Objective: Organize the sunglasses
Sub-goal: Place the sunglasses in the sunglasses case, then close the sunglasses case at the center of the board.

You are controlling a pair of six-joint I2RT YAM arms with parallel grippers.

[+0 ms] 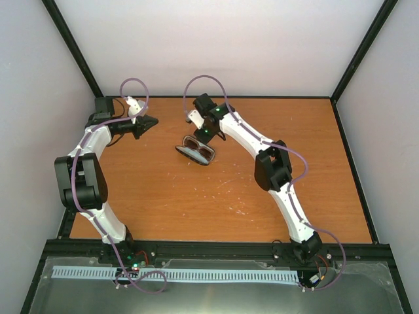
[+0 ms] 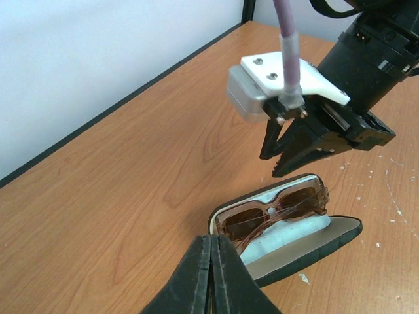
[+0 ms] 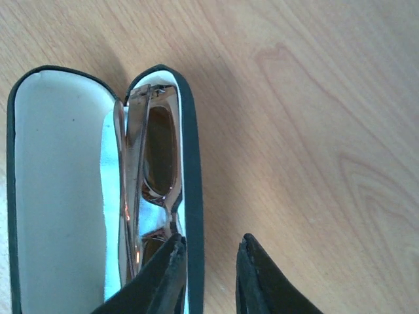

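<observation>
In the left wrist view the left tool (image 2: pixel 213 275) has its fingers pressed together on nothing. Just beyond it the sunglasses (image 2: pixel 275 210) lie folded in the open black case (image 2: pixel 308 245) on the desk (image 2: pixel 131 163), with the right tool (image 2: pixel 272 163) hanging above them. The right wrist view shows that tool's fingers apart, one over the case rim, gripping nothing. From above, the case sits toward the far edge, about midway between the side edges
</observation>
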